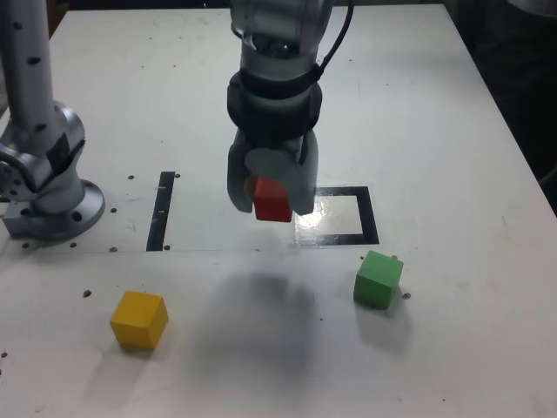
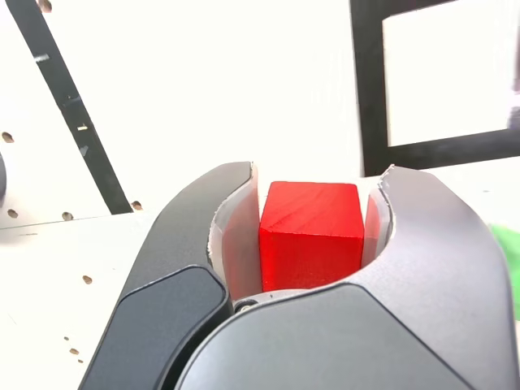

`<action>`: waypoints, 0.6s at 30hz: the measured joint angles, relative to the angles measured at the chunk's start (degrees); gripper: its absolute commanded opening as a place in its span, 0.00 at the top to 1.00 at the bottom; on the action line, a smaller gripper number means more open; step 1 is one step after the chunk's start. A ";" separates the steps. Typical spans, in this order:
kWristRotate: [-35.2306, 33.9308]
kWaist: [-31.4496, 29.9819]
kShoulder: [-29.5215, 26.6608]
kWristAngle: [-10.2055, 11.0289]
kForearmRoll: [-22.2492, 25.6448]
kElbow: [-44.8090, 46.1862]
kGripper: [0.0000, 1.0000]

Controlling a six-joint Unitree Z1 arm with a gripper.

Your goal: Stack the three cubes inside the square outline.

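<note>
My gripper (image 1: 271, 198) is shut on the red cube (image 1: 273, 201), which hangs above the table just to the exterior view's left of the square outline (image 1: 367, 214). The wrist view shows the red cube (image 2: 310, 234) pressed between both grey fingers (image 2: 199, 236), with the square outline (image 2: 370, 97) beyond it. The green cube (image 1: 378, 279) sits on the table in front of the outline's right corner, and a sliver of the green cube (image 2: 510, 260) shows at the wrist view's edge. The yellow cube (image 1: 139, 320) rests at the exterior view's front left.
A narrow black strip (image 1: 162, 211) runs on the table to the exterior view's left of the outline. The arm's grey base (image 1: 48, 187) stands at the far left. The white table (image 1: 435, 104) has small holes scattered over it.
</note>
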 measured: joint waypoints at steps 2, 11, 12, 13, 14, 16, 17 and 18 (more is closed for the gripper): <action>0.27 0.89 0.41 0.61 0.91 -1.74 0.61; 5.73 7.92 6.91 -0.78 1.16 -7.65 0.61; 6.18 8.50 7.23 -1.06 1.13 -8.02 0.61; 6.53 8.99 7.45 -1.21 1.13 -8.36 0.61; 6.82 9.38 7.59 -1.35 1.13 -8.85 0.61; 6.99 9.57 7.68 -1.39 1.16 -9.64 0.61; 7.02 9.57 7.84 -1.39 1.19 -10.19 0.61; 7.06 9.56 8.06 -1.39 1.23 -10.63 0.61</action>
